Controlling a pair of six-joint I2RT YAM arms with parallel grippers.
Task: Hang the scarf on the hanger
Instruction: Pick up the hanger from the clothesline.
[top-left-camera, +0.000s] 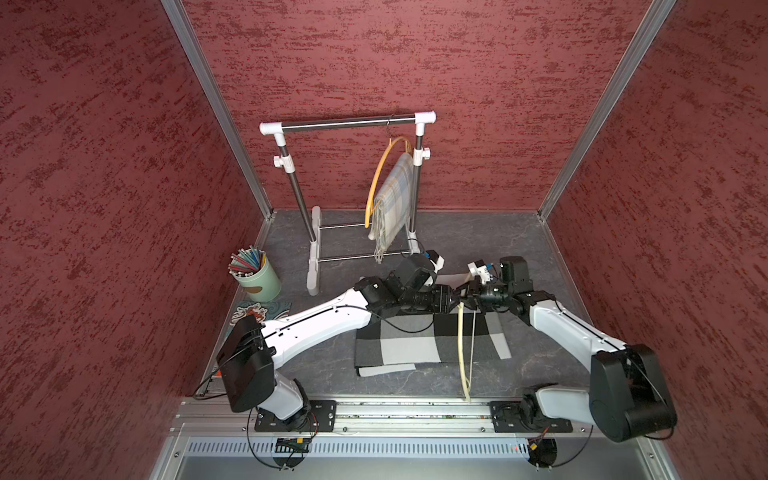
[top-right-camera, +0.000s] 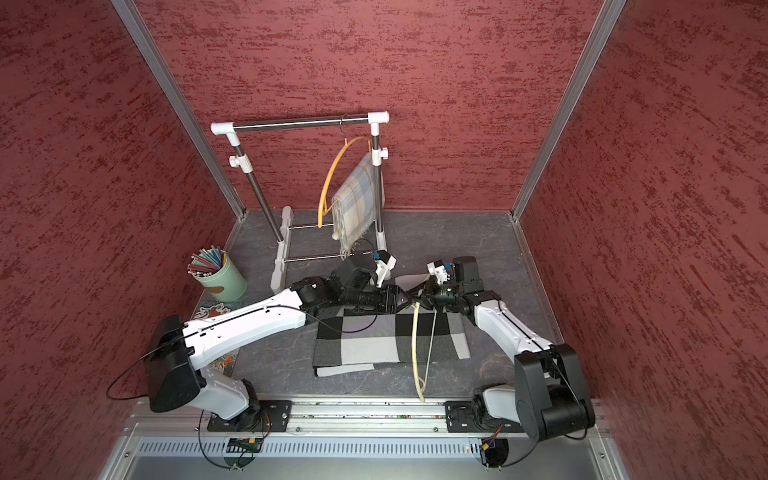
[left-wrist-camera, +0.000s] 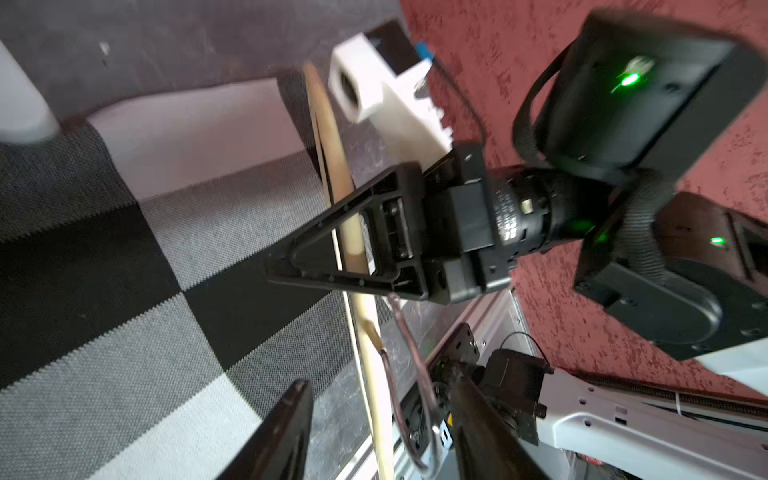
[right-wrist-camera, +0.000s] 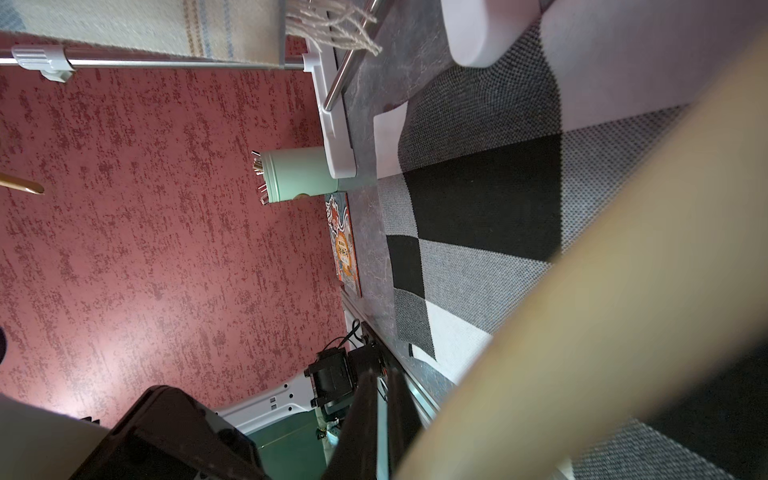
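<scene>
Nearest the base rail (top-left-camera: 374, 411), well in front of the rack (top-left-camera: 349, 121), was the lower end of the cream hanger (top-left-camera: 460, 345). From there it ran back toward the rack, crossing the right-hand part of the checked scarf (top-left-camera: 399, 349). Whether it touched the cloth could not be determined. The checked scarf lay flat and folded on the table in front of the rack's base, with no part of it over the hanger. At the scarf's edge nearer the rack, the two grippers met tip to tip. The right gripper (left-wrist-camera: 286, 266) was clenched on the upper part of the cream hanger. The left gripper (left-wrist-camera: 380, 380) had its jaws parted, with the hanger's wire hook between them and nothing gripped. To the left of the rack's base stood a green cup (top-left-camera: 259, 282) of sticks. On the rack's rail hung a yellow hanger (top-left-camera: 380, 174) carrying a pale plaid scarf (top-left-camera: 395, 199). Assessment: one scarf appeared finished; for the checked scarf, only the hanger had been secured. Draping the cloth over it and hooking it on the rack remained.
</scene>
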